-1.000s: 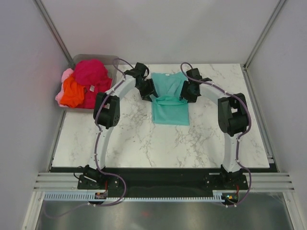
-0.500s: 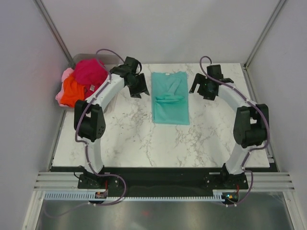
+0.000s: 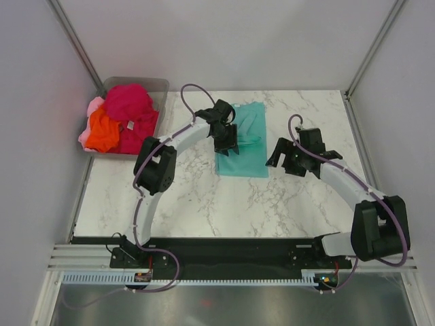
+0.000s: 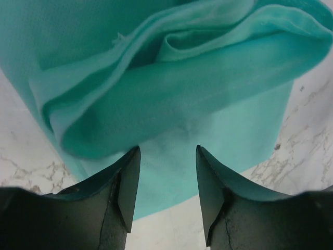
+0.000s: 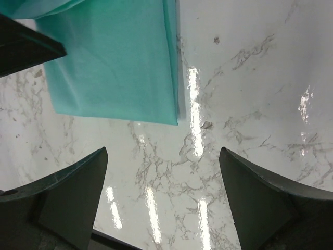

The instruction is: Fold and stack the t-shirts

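Observation:
The teal t-shirt (image 3: 246, 144) lies partly folded on the marble table at centre back, sleeves bunched in a ridge across it (image 4: 171, 88). My left gripper (image 3: 226, 141) is open just over the shirt's left side, jaws apart with teal cloth showing between them (image 4: 167, 177). My right gripper (image 3: 282, 157) is open and empty over bare marble just right of the shirt's lower right corner (image 5: 166, 117). The magenta-red (image 3: 128, 103), orange (image 3: 103, 130) and light pink (image 3: 89, 109) t-shirts lie heaped in the bin at the back left.
A clear plastic bin (image 3: 159, 87) holds the heap at the table's back left corner. Grey enclosure walls stand on the left, right and back. The marble table (image 3: 204, 204) has a black front rail by the arm bases.
My left gripper has swung from beside the bin back right onto the teal shirt's left side. My right gripper has moved nearer toward the shirt's lower right corner.

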